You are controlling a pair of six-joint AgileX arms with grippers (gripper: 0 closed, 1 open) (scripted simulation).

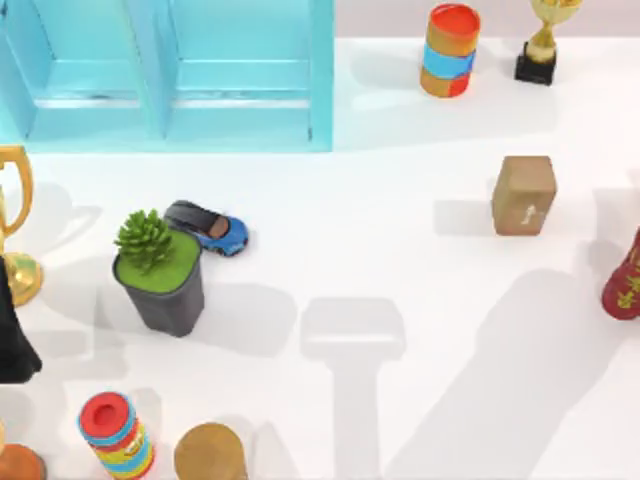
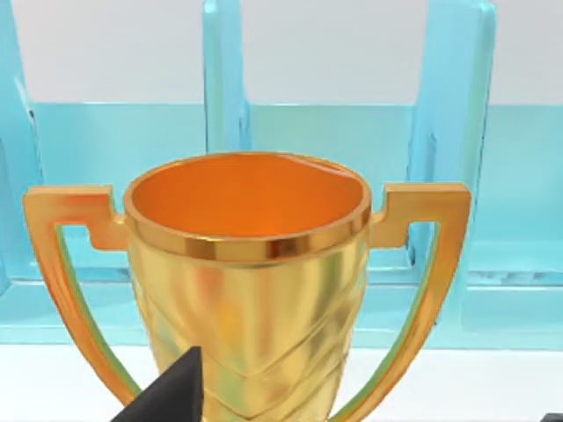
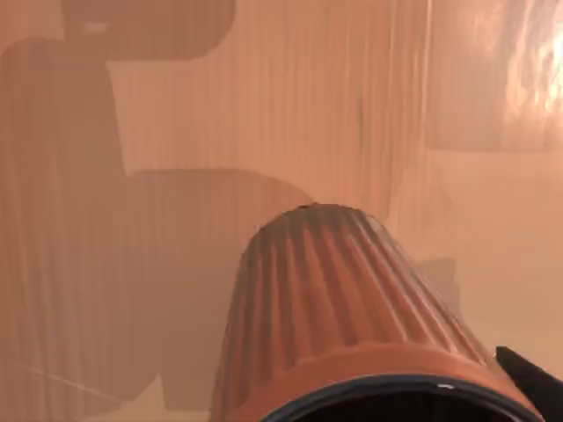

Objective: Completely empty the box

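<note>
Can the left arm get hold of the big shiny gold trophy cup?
Probably yes. The shiny gold trophy cup stands right in front of the left gripper at the table's left edge, with nothing between them.

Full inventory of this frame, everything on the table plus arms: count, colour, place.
Translucent blue compartment box: 1, top left of the table.
Gold trophy cup: 1, at the left edge, close in front of the left wrist camera.
Gold trophy on black base: 1, top right.
Potted green succulent in dark grey pot: 1, left of centre.
Blue toy car with dark roof: 1, just right of the succulent.
Red-lidded striped can: 2, one top right, one bottom left.
Brown cardboard block: 1, right side.
Red item with gold-yellow marks: 1, right edge, cut off.
Brown round-topped cylinder: 1, bottom edge.
Orange ribbed cup: 1, under the right wrist camera.
Left gripper: 1, black, left edge by the trophy cup.
</note>
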